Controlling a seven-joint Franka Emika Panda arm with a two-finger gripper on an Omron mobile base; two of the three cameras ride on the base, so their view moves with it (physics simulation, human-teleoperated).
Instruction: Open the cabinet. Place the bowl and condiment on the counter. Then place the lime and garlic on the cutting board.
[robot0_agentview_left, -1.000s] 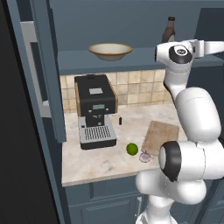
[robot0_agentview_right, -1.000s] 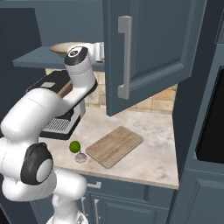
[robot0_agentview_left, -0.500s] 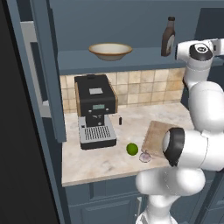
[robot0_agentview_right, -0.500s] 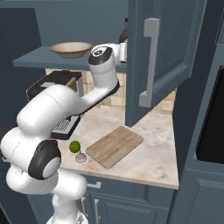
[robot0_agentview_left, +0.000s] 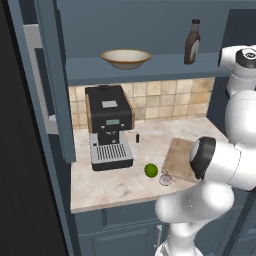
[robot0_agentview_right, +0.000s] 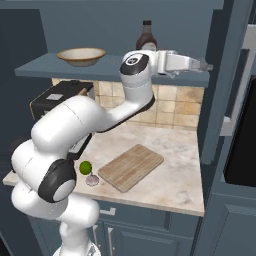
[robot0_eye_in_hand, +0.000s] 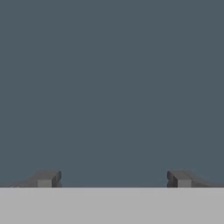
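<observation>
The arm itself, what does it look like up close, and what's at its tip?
The arm is made of glossy white, rounded segments joined by dark round joint caps. No cables show. Its end effector is a slim grey-white piece; the hand view shows two small, dark, blocky fingertips.

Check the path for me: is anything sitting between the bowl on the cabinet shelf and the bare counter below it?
Yes. The coffee machine stands on the counter almost directly under the bowl. Bare stone lies in front of it and further right, near the lime, garlic and cutting board. The shelf front is unobstructed.
</observation>
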